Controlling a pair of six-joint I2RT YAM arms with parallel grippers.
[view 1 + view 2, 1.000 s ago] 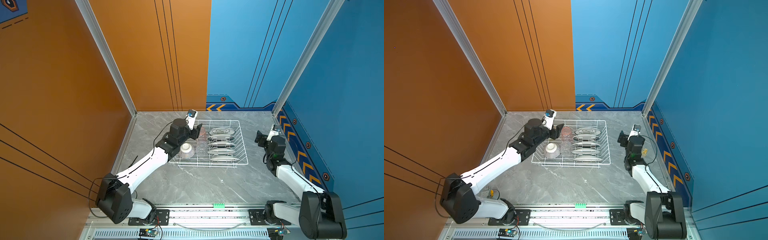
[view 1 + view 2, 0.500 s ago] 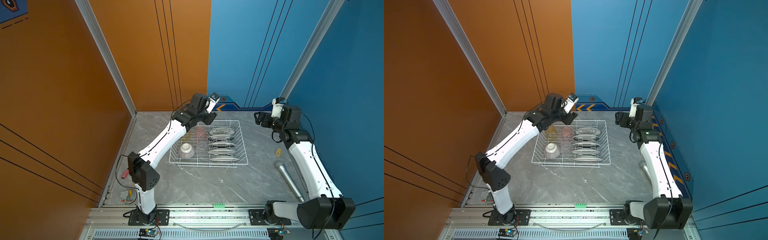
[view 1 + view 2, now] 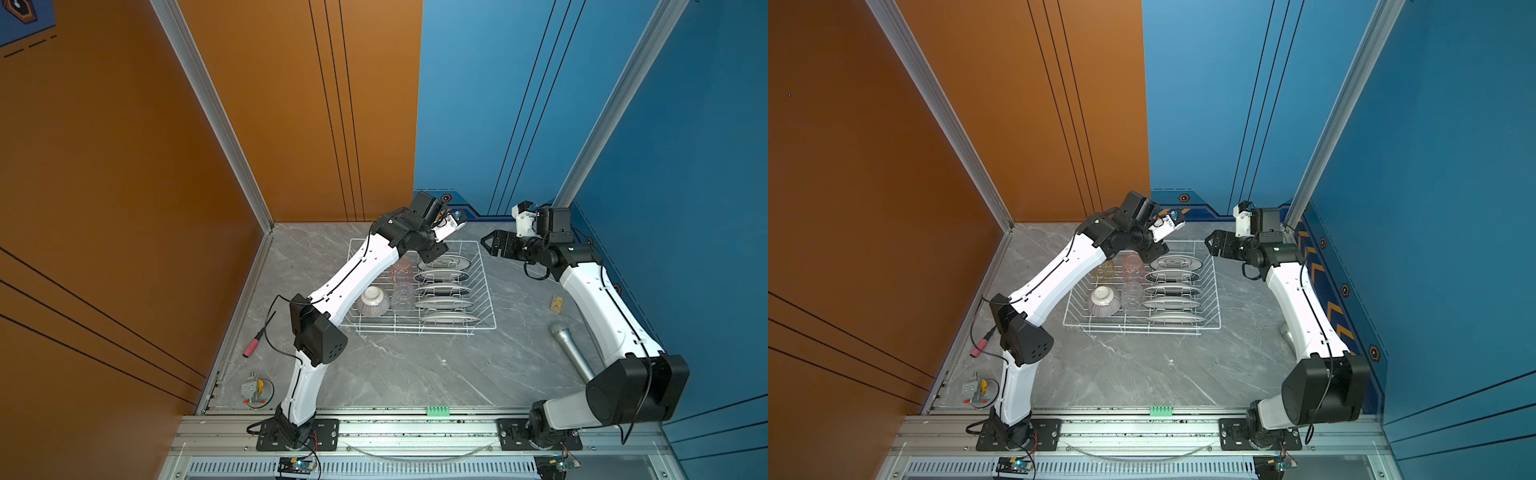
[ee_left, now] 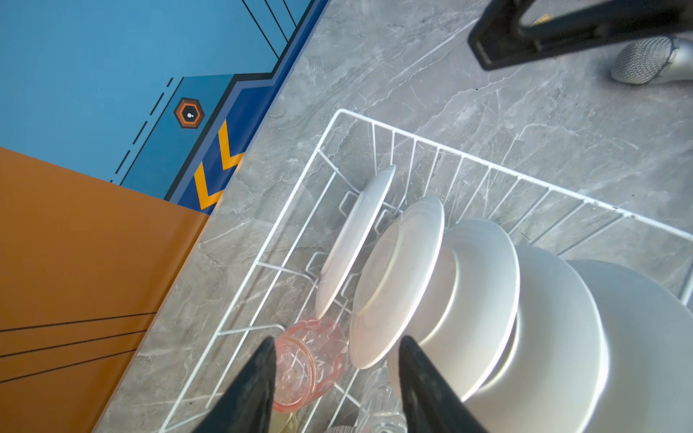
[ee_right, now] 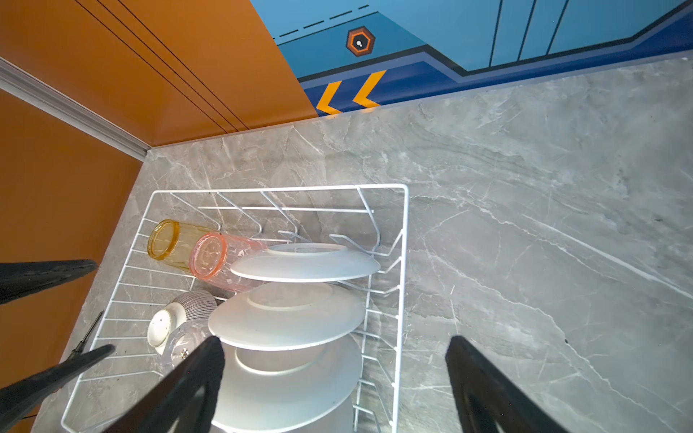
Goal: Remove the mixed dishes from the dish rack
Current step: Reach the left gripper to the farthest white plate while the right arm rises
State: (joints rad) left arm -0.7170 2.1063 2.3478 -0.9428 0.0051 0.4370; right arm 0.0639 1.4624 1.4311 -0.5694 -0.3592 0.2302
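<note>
Dish rack (image 3: pixel 415 328): on the grey marbled desk (image 3: pixel 395 374), mid-scene, every dish in it.

Left jaws: part-way spread, nothing between them. In the left wrist view the two dark fingers (image 4: pixel 258 386) stand apart, and the pink tumbler (image 4: pixel 311 363) shows below the gap. In both top views these jaws hang over the rack's far end, above the farthest plate, with the left arm (image 3: pixel 357 274) crossing the rack's left side.

Right jaws: spread wide, empty. The right wrist view shows the fingers (image 5: pixel 187 386) far apart, with plates and bare desk beneath. In both top views they hang near the rack's far right corner, pointing toward the rack, on the end of the right arm (image 3: pixel 598 303).

Rack contents:
- Five plates (image 3: pixel 442 289) stand on edge in the prong slots on the right side, in a row from far to near.
- The pink tumbler is just left of the farthest plates, and the clear tumbler (image 3: pixel 402 295) is nearer the camera in the same column.
- Yellow tumbler (image 3: pixel 1104 270): left of the pink one, partly hidden by the left arm.
- Striped ribbed bowl (image 3: pixel 373 301): upside down, foot ring up, just left of the clear tumbler.

Outside the rack:
- Silver microphone (image 3: pixel 571 353) lies on the desk, well to the right.
- Red-handled screwdriver (image 3: pixel 252 348) lies at the desk's left edge.
</note>
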